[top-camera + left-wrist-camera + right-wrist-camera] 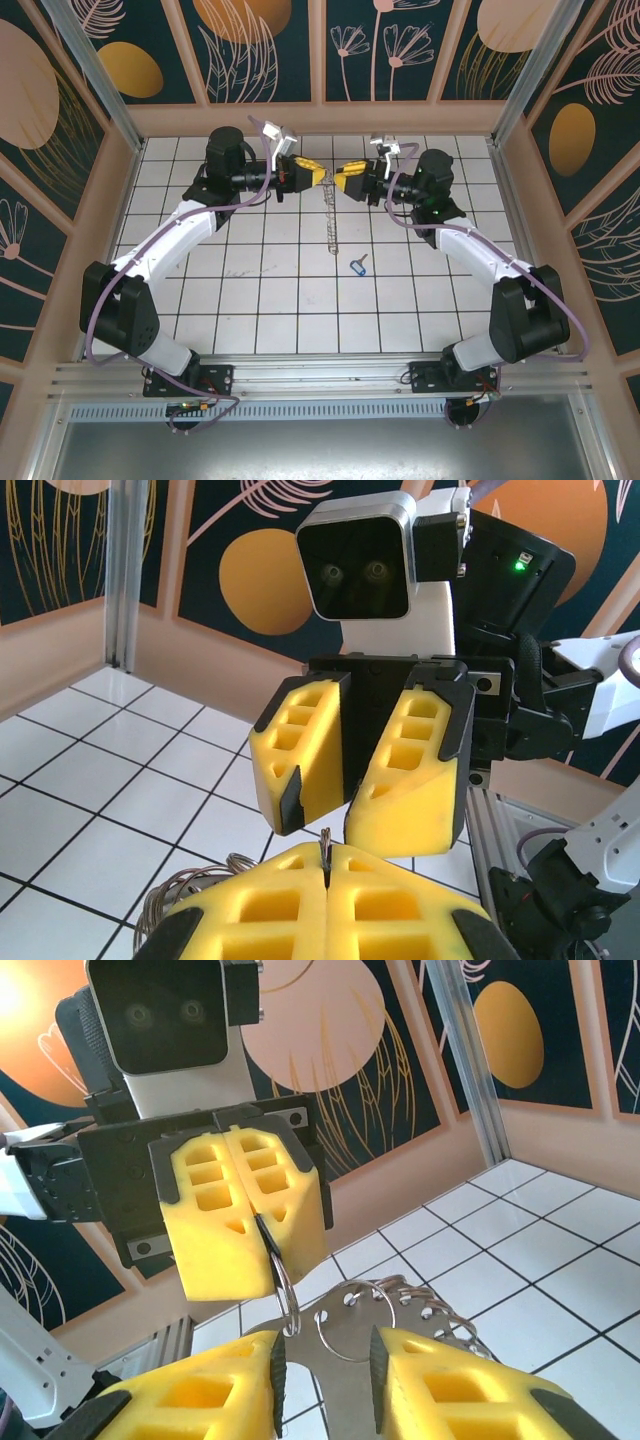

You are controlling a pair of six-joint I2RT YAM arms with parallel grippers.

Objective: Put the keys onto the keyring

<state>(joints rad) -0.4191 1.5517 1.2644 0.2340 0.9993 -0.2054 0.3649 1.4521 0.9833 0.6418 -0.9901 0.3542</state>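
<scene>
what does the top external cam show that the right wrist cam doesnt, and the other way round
top external adds the blue-headed key, lying loose on the tiles, apart from the keyring. right wrist adds the close-up: the left gripper shut on the keyring's thin loop, and the right gripper with jaws apart either side of a silvery piece. both share the keyring where the two grippers meet.

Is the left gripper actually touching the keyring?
Touching. The right wrist view shows the left gripper shut, with the thin wire of the keyring pinched in it.
</scene>
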